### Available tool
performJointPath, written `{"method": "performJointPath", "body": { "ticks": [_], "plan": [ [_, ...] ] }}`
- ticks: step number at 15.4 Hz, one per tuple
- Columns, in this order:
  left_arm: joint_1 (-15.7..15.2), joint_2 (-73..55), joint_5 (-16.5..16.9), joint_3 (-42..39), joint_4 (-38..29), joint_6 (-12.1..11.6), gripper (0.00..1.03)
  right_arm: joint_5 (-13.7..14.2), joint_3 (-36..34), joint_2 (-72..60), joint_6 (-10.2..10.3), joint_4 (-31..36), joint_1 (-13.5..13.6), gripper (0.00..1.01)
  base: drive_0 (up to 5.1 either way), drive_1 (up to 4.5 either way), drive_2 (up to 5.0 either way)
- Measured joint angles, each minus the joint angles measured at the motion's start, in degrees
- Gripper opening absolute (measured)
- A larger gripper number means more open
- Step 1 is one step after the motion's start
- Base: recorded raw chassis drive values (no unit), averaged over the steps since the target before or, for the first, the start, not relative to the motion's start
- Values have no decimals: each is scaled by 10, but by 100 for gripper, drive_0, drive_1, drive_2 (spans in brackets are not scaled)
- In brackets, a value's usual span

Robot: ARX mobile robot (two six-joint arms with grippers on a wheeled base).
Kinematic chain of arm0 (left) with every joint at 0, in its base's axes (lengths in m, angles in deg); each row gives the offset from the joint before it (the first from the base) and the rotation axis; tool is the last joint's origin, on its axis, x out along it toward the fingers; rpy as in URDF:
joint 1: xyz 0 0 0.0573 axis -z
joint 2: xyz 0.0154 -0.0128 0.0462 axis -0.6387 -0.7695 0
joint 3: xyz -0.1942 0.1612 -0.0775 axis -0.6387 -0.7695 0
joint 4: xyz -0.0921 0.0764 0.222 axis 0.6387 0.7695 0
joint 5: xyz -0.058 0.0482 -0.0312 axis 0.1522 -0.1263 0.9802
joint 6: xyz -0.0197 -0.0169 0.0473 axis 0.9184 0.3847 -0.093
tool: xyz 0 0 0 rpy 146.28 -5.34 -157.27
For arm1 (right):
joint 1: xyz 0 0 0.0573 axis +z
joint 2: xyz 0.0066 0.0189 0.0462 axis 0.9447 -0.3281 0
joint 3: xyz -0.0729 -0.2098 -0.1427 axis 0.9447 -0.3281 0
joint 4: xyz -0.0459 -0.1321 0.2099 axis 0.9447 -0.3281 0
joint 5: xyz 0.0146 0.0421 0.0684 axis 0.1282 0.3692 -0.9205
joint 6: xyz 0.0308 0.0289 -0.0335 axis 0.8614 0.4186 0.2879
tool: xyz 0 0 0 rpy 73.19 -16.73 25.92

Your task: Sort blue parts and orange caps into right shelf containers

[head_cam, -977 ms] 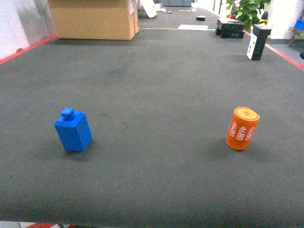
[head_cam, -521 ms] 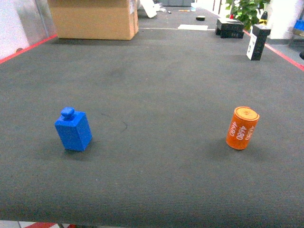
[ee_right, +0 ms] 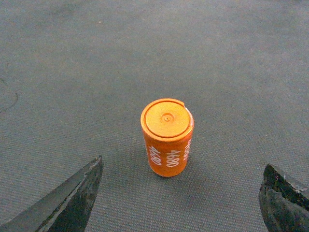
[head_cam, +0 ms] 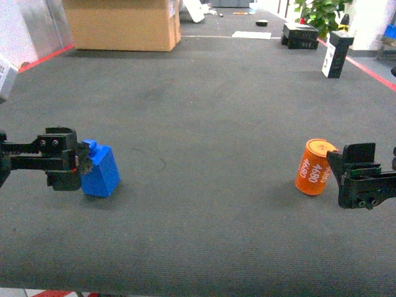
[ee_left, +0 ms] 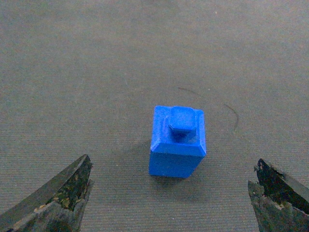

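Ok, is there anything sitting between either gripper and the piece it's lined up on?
Nothing visible. In the wrist views only bare mat lies between the open left gripper and the blue block, and between the open right gripper and the orange cap. Both pieces stand upright, clear of the fingers.

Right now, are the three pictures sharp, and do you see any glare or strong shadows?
Head view: the blue part and orange cap are fairly sharp, the far background softer; shadows are faint and there is no glare. Left wrist view: the part is clear, the fingertips at the bottom edge blurred. Right wrist view: the cap's white numbers are readable, its top slightly shiny.
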Motion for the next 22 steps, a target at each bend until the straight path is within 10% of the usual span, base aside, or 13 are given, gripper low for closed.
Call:
{"method": "performJointPath", "body": {
  "ticks": [22],
  "plan": [
    [9,-256,-7,151,-30,3,98,-1,175,-226,17,-22,8,98,0,0,0]
  ]
}}
